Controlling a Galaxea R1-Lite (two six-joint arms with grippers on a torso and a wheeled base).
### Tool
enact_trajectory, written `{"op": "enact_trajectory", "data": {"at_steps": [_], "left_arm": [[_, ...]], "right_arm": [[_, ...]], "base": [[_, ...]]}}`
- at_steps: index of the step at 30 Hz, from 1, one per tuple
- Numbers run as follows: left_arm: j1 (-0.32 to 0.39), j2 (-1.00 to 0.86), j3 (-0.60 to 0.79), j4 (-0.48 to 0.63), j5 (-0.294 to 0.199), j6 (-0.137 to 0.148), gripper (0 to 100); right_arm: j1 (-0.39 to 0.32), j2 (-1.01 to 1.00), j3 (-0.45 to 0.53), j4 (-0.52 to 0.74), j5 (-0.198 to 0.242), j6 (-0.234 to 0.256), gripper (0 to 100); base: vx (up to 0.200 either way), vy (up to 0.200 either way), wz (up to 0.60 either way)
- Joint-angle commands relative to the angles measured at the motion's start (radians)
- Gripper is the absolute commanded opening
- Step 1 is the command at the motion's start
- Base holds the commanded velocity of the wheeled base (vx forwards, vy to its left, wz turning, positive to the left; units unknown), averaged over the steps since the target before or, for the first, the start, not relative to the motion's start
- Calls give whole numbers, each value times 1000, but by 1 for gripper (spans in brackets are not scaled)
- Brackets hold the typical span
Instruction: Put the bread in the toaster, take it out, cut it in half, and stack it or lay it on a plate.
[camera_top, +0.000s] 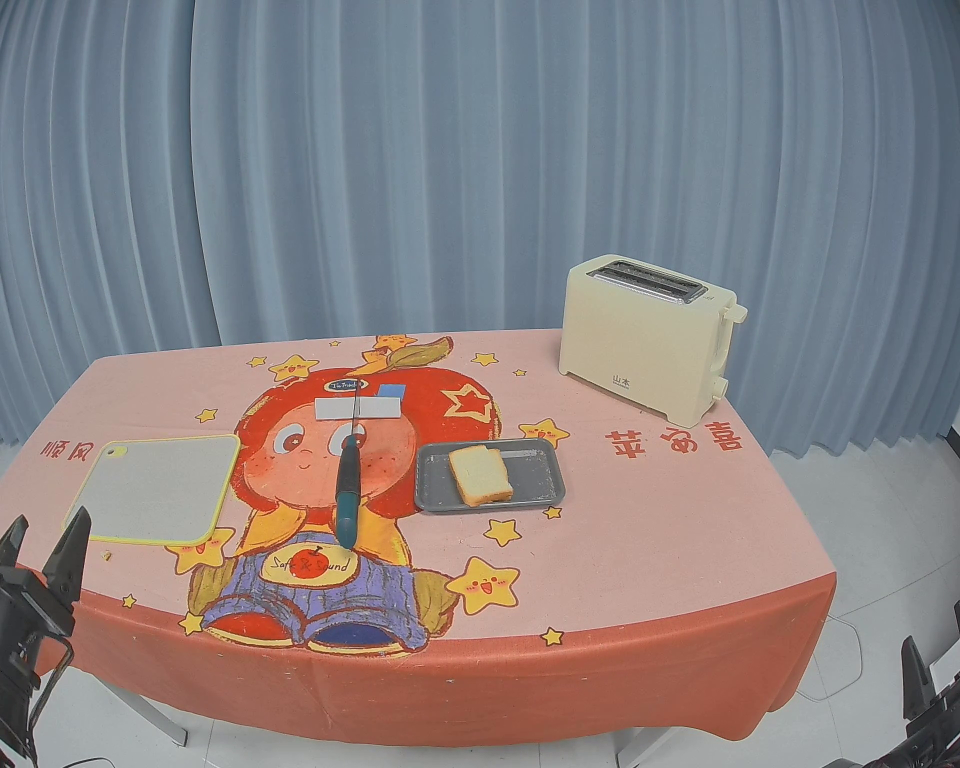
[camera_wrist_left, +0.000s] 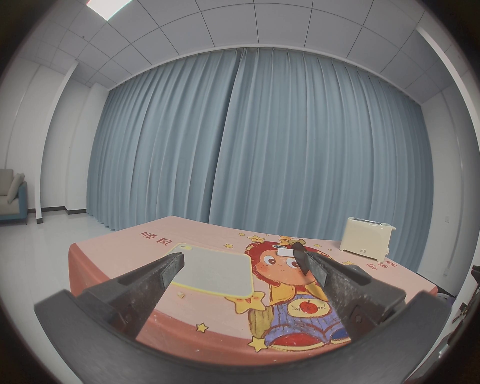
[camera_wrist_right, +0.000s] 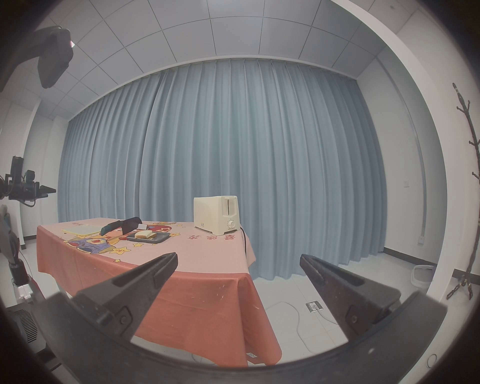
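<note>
Cream-coloured bread (camera_top: 480, 475) lay flat on the grey tray (camera_top: 440, 492) at mid-frame in the head view, seemingly staged between the toaster (camera_top: 645, 335) at upper right and the knife (camera_top: 347, 480) and cutting board (camera_top: 155, 488) to the left. The left gripper (camera_top: 45, 530) and right gripper (camera_wrist_right: 237, 260) hung at the lower corners, jaws spread and empty, well apart from the slice.

The left end effector (camera_wrist_left: 237, 256) and right end effector (camera_wrist_right: 239, 259): black, tapered wedge fingers (screw at each base), curved crossbar.
</note>
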Motion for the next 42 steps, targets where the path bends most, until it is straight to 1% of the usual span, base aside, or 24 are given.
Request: {"op": "enact_trajectory", "data": {"at_steps": [1,2,4,8,10,11,12,15,20,24,25,27,31,34,36,40,42], "left_arm": [[24,-137,86,1,0,-1,100],[52,-175,109,3,-9,-1,100],[75,-245,121,44,-20,-1,100],[83,-397,106,238,-39,-1,100],[94,-436,100,290,-48,-1,100],[109,-469,97,334,-65,-1,100],[113,-477,97,345,-71,-1,100],[127,-525,106,377,-134,-1,100],[129,-538,120,397,-215,-1,100],[135,-603,120,494,-223,5,100],[135,-615,120,525,-227,12,100],[136,-638,112,561,-250,22,100],[153,-666,109,564,-279,30,100],[153,-678,111,561,-304,50,100],[153,-680,112,561,-305,59,100],[152,-683,111,564,-307,65,100],[152,-683,114,561,-307,81,100]], "right_arm": [[0,-7,18,0,0,0,100],[0,-9,18,0,0,0,100],[0,-9,18,0,0,0,100],[0,-7,18,0,0,0,100],[0,-9,18,0,0,0,100],[0,-7,18,0,0,0,100],[0,-7,18,0,0,0,100],[0,-7,18,0,0,0,100],[0,-7,18,0,0,0,100],[0,-7,18,0,0,0,100],[0,-7,18,0,0,0,100],[0,-7,18,0,0,0,100],[0,-7,18,0,0,0,100],[0,-9,18,0,0,0,100],[0,-9,18,0,0,0,100],[0,-7,18,0,0,0,100],[0,-9,18,0,0,0,100]], "base": [[0,0,0],[0,0,0],[0,0,0],[0,0,0],[0,0,0],[0,0,0],[0,0,0],[0,0,0],[0,0,0],[0,0,0],[0,0,0],[0,0,0],[0,0,0],[0,0,0],[0,0,0],[0,0,0],[0,0,0]]}}
